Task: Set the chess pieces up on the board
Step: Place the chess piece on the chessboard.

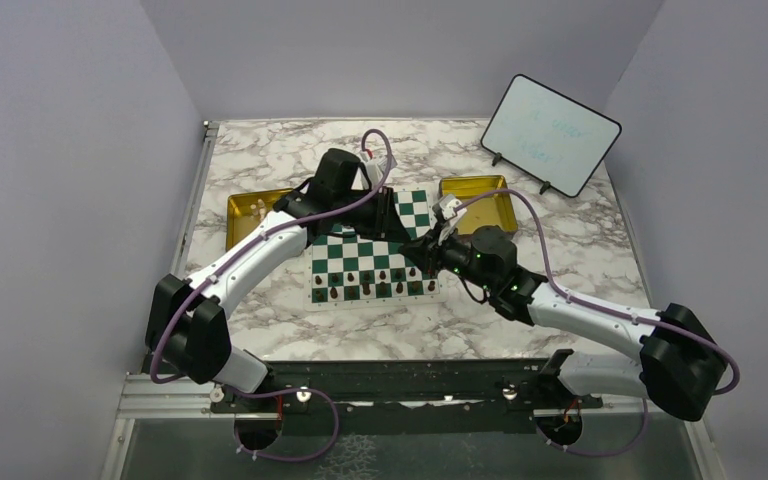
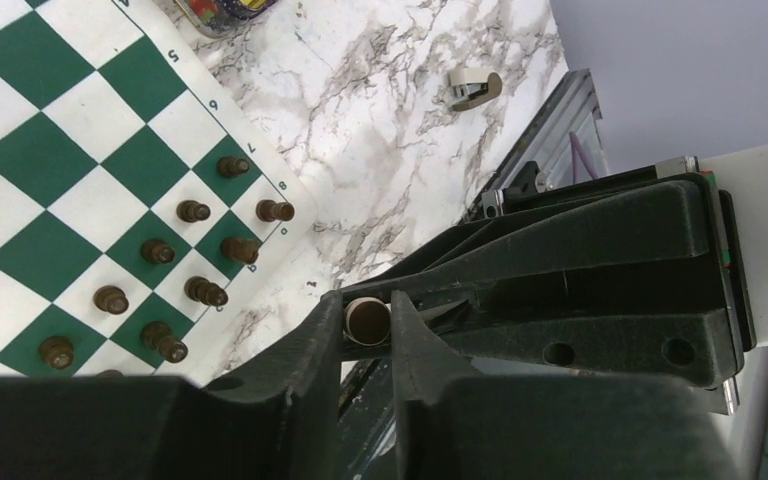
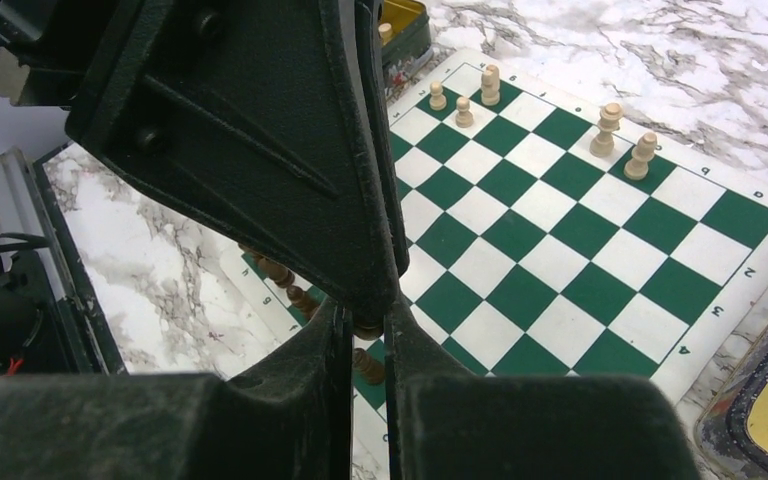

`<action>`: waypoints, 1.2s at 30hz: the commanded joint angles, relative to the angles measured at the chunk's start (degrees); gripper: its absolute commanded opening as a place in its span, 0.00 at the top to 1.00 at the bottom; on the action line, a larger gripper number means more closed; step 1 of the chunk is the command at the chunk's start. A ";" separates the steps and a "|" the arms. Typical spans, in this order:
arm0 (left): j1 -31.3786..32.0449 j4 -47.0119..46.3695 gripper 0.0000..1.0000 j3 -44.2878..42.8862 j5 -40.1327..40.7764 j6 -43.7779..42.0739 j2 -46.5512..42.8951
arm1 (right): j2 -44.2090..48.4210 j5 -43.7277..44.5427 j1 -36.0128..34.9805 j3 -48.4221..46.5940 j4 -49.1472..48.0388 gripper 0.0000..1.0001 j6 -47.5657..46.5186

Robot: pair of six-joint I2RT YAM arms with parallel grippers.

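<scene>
The green and white board point(image 1: 415, 210) lies mid-table. Dark brown chess pieces point(image 1: 370, 285) stand in its two near rows, also seen as dark pieces point(image 2: 192, 210) in the left wrist view. A few cream pieces point(image 3: 610, 128) stand on the board point(image 3: 560, 230) at its far side. Both grippers meet tip to tip above the board's near right part. My left gripper point(image 2: 368, 322) is shut on a cream piece point(image 2: 368, 318), seen base-on. My right gripper point(image 3: 368, 318) has its fingers nearly together, with the same piece's tan rim point(image 3: 368, 328) at their tips.
A gold tray point(image 1: 255, 215) sits left of the board and another gold tray point(image 1: 480, 195) at its right. A small whiteboard point(image 1: 550, 135) stands at the back right. A tape roll point(image 2: 475, 88) lies on the marble near the table's edge rail.
</scene>
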State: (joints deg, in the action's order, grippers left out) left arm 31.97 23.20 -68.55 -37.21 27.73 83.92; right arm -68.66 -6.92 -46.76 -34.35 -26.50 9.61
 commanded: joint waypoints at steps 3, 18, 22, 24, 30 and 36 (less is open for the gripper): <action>0.70 4.67 0.87 -2.07 2.92 -2.41 1.40 | -0.16 2.37 -0.13 -1.46 -2.72 0.82 1.31; -0.13 5.08 0.93 -3.37 3.87 2.31 2.00 | 5.25 4.46 -0.08 5.62 -7.77 0.56 3.08; -2.36 2.76 0.93 -2.77 1.09 6.94 1.33 | 9.60 5.89 -0.08 9.19 -12.30 0.47 4.01; -4.17 -1.34 0.93 -0.85 -2.30 11.55 0.37 | 11.66 6.04 -0.09 10.88 -15.01 0.46 3.56; -8.73 -29.99 0.93 10.57 -12.38 35.45 -3.78 | 13.89 1.04 -0.04 14.92 -26.76 0.51 -11.43; -9.11 -39.16 0.93 13.76 -14.72 45.24 -4.27 | 10.25 -4.85 -0.11 13.86 -32.16 0.54 -36.59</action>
State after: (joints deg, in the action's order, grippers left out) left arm 22.74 -3.86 -55.20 -46.98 62.37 81.54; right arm -56.16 -6.90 -46.81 -19.22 -51.46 -7.79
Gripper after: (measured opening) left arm 0.178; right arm 0.460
